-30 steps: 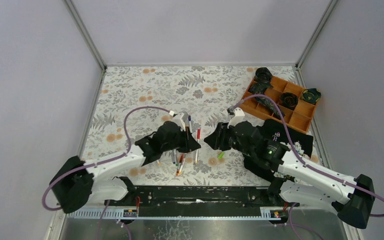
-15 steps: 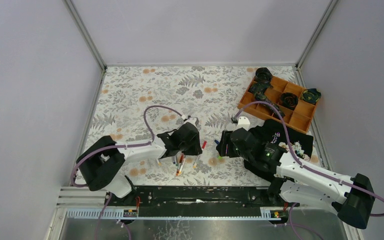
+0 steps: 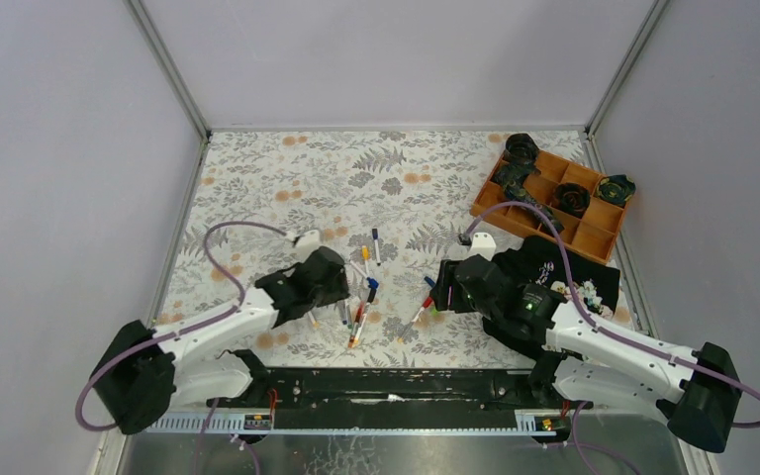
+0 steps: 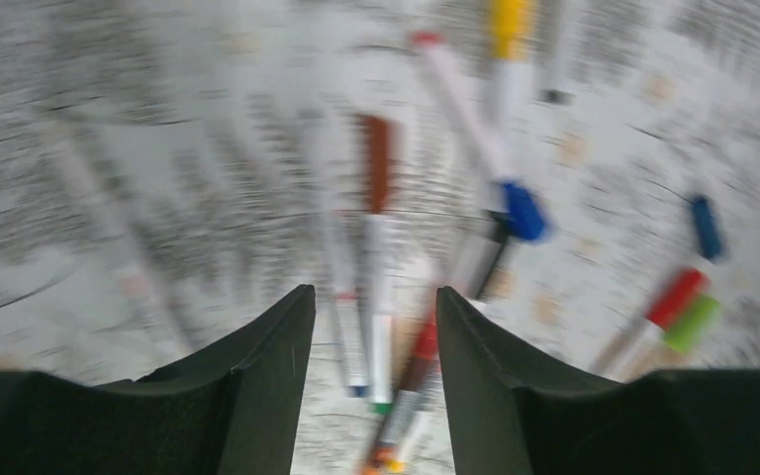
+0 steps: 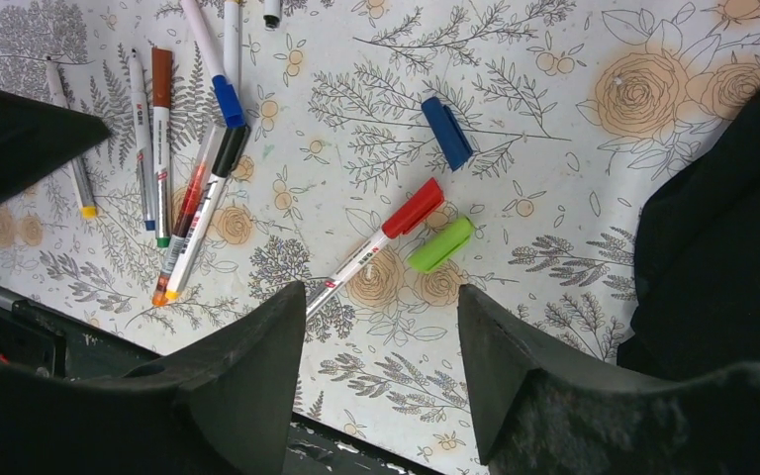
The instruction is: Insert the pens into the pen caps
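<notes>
Right claw (image 5: 381, 289) hangs low over the floral table (image 5: 554, 59), fingers spread, nothing in them, so it's released. Pretty much right under it lies a pen with a red cap (image 5: 386, 237) on, and a loose green cap (image 5: 440, 244) sits just beside that red end; can't tell if they touch. A bit further out a loose blue cap (image 5: 446, 132) lies on its own. Left claw (image 4: 374, 297) is let go too, fingers apart and empty, hovering over the main bunch of pens (image 3: 356, 312). The left wrist view is super blurry, so the right wrist view is the better look at them. There's a grey one with a yellow tip (image 5: 71, 148), one with a brown-orange cap (image 5: 161, 79), and a red one and a black-capped one lying side by side. A blue-capped pen (image 5: 220, 89) angles away from the bunch. A couple more pens (image 3: 371, 247) lie further up the table. A black cloth (image 3: 554, 267) is bunched under the right arm. Way at the far right corner sits an orange tray (image 3: 594, 237) with dark stuff in its compartments.
</notes>
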Motion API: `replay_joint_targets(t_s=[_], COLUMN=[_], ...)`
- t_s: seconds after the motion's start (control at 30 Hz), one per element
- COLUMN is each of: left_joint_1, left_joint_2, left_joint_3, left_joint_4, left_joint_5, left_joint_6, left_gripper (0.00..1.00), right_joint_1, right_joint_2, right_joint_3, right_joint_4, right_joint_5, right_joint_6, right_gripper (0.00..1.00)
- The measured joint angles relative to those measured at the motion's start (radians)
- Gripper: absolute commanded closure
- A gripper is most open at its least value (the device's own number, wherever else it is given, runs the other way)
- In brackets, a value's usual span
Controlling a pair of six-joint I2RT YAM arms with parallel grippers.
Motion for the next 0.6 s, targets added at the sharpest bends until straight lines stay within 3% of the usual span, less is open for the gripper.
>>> replay_joint_targets(t_s=[0.2,0.4,0.47,0.6], left_joint_1=[0.159,0.214,0.218,0.223], left_joint_2=[-0.17,-0.172,-0.143,-0.106], left_joint_3=[-0.148,-0.186,-0.186,-0.183], left_joint_4=[-0.145,-0.19,-0.189,-0.182], left_joint_5=[-0.045,-0.046,-0.046,-0.047], left_joint_6=[-0.089,-0.102,-0.102,-0.097], left_gripper=[0.58,0.68,0.75,1.0], right_joint_1=[0.0,0.0,0.0,0.0], right_joint_2=[0.008,0.044,0.056,0.071], right_joint_3=[-0.005,-0.007,-0.007,-0.007], right_joint_4=[0.008,0.023,0.026,0.032], right_joint_5=[0.0,-0.013,-0.021,-0.035], right_joint_6=[0.0,0.0,0.0,0.002], right_gripper=[0.36,0.36,0.36,0.35])
